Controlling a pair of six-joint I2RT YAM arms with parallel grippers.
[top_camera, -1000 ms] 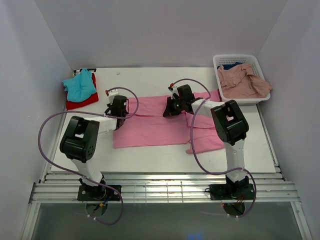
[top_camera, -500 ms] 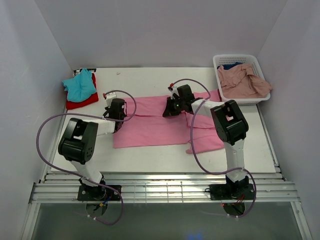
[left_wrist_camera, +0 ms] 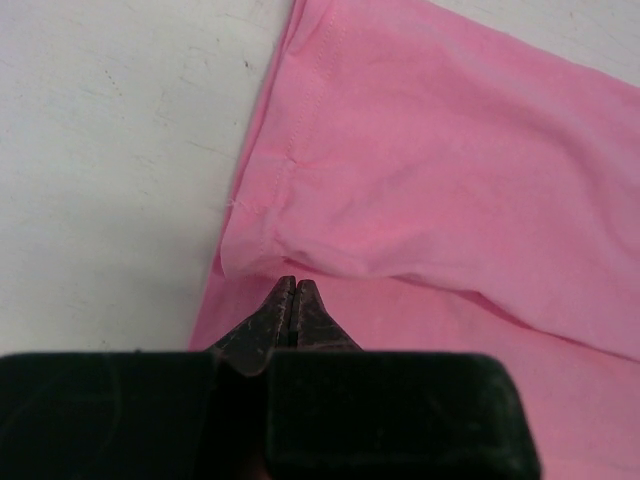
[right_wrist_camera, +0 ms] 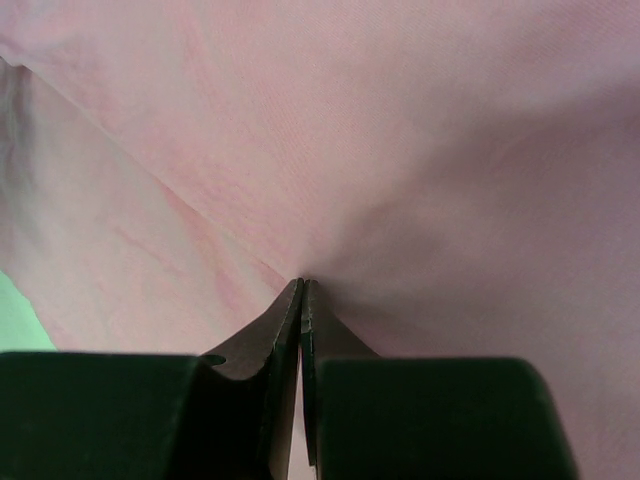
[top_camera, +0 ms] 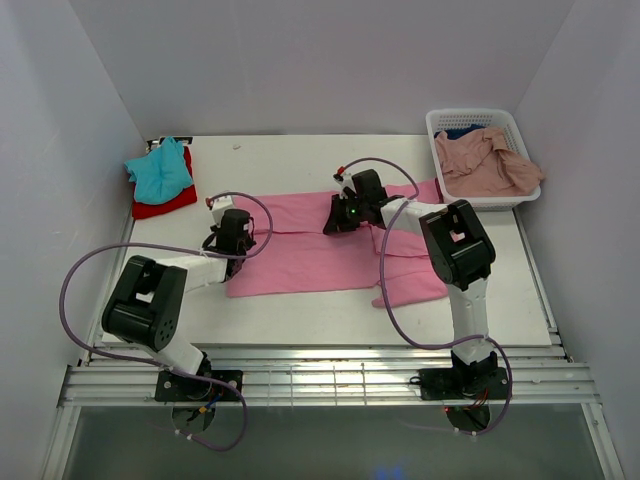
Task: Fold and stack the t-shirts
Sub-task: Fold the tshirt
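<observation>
The bright pink t-shirt (top_camera: 300, 262) lies spread flat across the middle of the table, with its far part folded over. My left gripper (top_camera: 233, 238) is at the shirt's left edge. In the left wrist view it (left_wrist_camera: 290, 285) is shut, its tips empty just over the cloth by the edge of the raised upper layer (left_wrist_camera: 420, 170) beside the hem. My right gripper (top_camera: 336, 222) is on the shirt's far middle. In the right wrist view it (right_wrist_camera: 302, 283) is shut on the pink cloth (right_wrist_camera: 400, 150), and creases run out from its tips.
A teal shirt (top_camera: 160, 168) lies on a red shirt (top_camera: 165, 205) at the far left corner. The white lattice basket (top_camera: 440, 120) at the far right holds a dusty salmon-pink shirt (top_camera: 485, 165) and a dark blue one (top_camera: 462, 131).
My left arm has swung out and its gripper has moved a little toward the near side along the shirt's left edge. My right gripper has barely moved.
</observation>
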